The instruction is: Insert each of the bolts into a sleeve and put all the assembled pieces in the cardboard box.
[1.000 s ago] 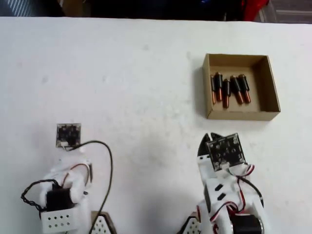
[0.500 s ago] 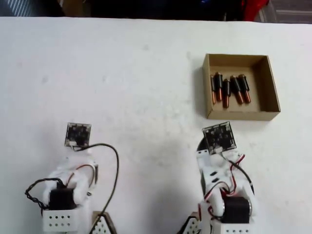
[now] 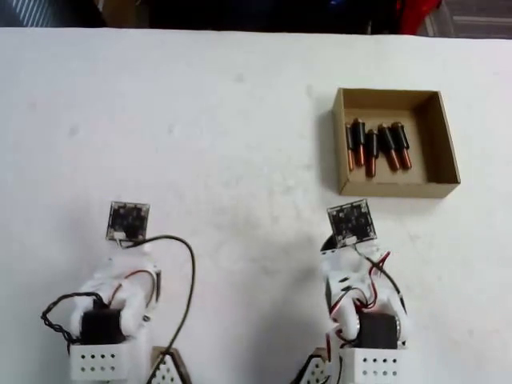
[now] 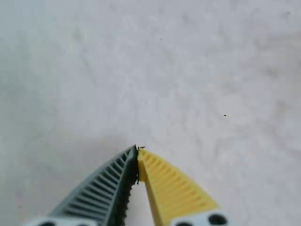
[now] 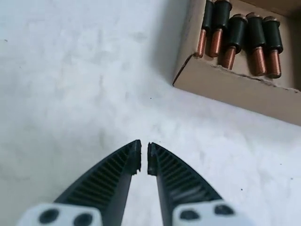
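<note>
— Where are the bolts now?
— Five assembled pieces (image 3: 374,148) lie side by side in the cardboard box (image 3: 428,140), far right on the table (image 3: 200,120).
— And the pincers?
— The left gripper (image 4: 137,151) is pressed together, empty, near left. The right gripper (image 5: 143,157) is all but closed, empty, just near of the box.

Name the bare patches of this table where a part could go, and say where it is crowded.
Free: the wide table left of the cardboard box, and the strip between left pincer and right pincer. Crowded: the box floor, with five assembled pieces lying side by side.
</note>
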{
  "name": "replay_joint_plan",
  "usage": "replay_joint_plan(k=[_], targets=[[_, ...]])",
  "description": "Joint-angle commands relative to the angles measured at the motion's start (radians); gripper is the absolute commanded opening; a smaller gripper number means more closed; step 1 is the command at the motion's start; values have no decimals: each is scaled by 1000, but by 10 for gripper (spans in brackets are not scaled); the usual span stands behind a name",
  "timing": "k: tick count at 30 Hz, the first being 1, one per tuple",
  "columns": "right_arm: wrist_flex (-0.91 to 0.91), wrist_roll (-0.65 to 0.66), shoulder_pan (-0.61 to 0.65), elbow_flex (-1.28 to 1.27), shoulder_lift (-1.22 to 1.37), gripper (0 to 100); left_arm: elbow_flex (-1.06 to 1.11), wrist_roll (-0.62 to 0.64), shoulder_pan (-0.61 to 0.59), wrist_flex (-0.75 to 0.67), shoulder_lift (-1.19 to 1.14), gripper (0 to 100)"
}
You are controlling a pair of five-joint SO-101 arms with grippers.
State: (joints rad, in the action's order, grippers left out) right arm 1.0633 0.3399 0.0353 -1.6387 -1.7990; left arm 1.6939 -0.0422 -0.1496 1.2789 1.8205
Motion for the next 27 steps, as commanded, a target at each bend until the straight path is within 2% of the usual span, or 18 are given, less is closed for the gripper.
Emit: replay_joint_plan(k=[1,6,15,23,25,27], targets=[[-19,-9,-12,-8,-5,17,-2,-2,18,5,7,23],[-2,-9,-12,-52,-2,17,-2,-2,16,6,7,23],[203,-9,-13,-51,-2,18,-2,-2,16,6,7,23],[205,-12,-13,-51,-2,17,-2,-2,16,6,7,23],[205,-75,-16,-51,-2,17,-2,-2,16,6,7,23],[205,-192,-30,-51,-2,17,-2,-2,16,6,7,23]])
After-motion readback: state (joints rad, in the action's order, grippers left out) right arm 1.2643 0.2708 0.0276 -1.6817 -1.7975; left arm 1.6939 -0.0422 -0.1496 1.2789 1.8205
